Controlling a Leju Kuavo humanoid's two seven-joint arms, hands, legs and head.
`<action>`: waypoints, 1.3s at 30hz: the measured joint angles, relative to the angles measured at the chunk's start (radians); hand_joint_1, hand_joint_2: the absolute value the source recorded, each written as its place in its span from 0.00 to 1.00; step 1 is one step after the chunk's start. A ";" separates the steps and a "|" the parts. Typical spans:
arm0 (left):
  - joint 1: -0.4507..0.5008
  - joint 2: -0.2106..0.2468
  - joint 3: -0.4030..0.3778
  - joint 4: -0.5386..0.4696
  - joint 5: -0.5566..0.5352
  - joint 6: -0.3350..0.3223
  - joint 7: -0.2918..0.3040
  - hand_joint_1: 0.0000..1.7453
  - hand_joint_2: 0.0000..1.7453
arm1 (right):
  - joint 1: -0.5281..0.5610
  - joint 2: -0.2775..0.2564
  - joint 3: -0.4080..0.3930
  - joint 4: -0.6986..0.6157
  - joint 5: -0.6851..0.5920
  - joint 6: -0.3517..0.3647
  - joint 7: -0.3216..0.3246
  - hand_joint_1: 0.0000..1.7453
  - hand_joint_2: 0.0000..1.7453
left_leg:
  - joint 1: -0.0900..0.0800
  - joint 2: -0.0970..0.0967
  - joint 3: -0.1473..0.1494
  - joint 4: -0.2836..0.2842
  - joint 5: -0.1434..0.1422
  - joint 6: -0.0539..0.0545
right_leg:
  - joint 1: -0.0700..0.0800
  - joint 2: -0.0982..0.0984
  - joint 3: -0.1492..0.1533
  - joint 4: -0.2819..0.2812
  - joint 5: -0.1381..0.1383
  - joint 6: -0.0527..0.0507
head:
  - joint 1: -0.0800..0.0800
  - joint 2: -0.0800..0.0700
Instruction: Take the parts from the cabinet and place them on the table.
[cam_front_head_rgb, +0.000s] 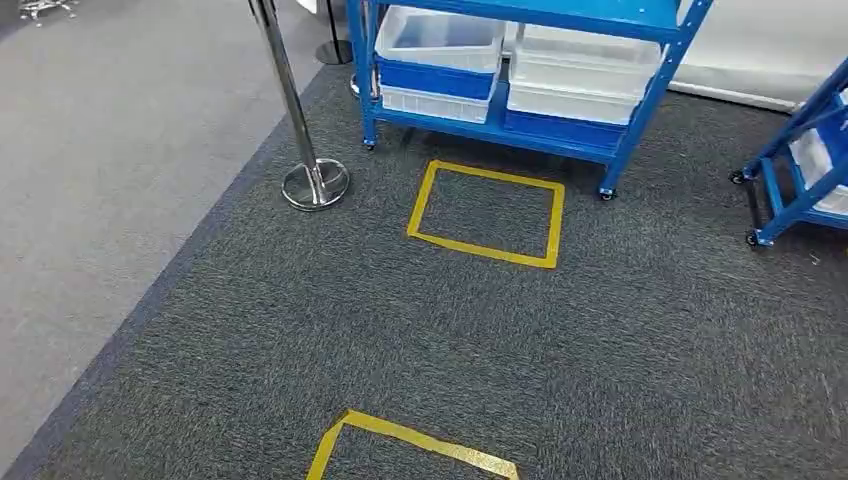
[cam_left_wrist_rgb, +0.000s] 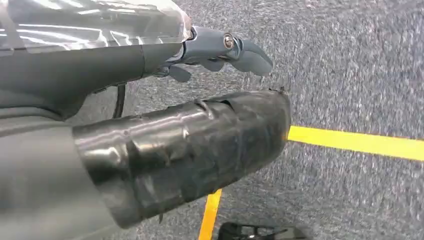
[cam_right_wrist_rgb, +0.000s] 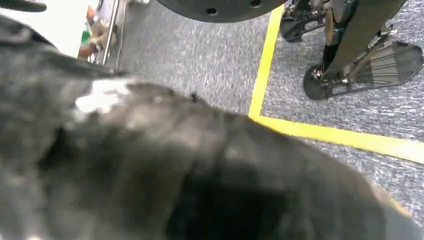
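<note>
Both arms hang over dark carpet (cam_front_head_rgb: 300, 330), facing a blue cabinet (cam_front_head_rgb: 640, 120) of bins.

The left hand (cam_left_wrist_rgb: 200, 50) hangs above the carpet with its fingers (cam_left_wrist_rgb: 250, 56) loosely curled and nothing in them; a yellow tape line (cam_left_wrist_rgb: 350, 141) runs on the floor just beyond it. The right hand (cam_right_wrist_rgb: 200, 170) is a dark blur close to the lens, so I cannot tell how it is set or whether it holds anything. White bins (cam_front_head_rgb: 440, 40) and blue ones sit on the cabinet's lower shelves, well ahead of both hands, past a yellow floor square (cam_front_head_rgb: 487, 213) and a steel post (cam_front_head_rgb: 300, 120); the parts themselves cannot be made out.
</note>
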 joint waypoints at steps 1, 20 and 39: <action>0.000 0.000 0.000 0.000 0.000 0.000 0.000 0.00 0.00 | -0.001 0.001 0.000 0.000 0.000 -0.001 0.000 0.00 0.00 | 0.000 -0.002 0.029 -0.074 0.050 0.002 | 0.000 0.012 0.001 0.003 -0.001 0.001 | 0.000 0.000; -0.002 0.003 0.001 0.000 -0.007 -0.069 -0.006 0.00 0.00 | -0.001 0.005 0.011 0.004 0.048 0.000 0.035 0.00 0.00 | -0.009 0.009 0.107 -0.267 0.119 0.032 | 0.003 -0.057 -0.001 0.016 -0.018 0.038 | 0.002 0.000; -0.004 0.007 0.002 0.000 -0.013 -0.074 -0.010 0.00 0.00 | -0.002 0.010 0.018 0.004 0.056 0.016 0.021 0.00 0.00 | 0.005 -0.029 0.112 -0.276 0.124 0.037 | 0.002 0.020 -0.009 0.024 -0.017 0.036 | 0.000 0.000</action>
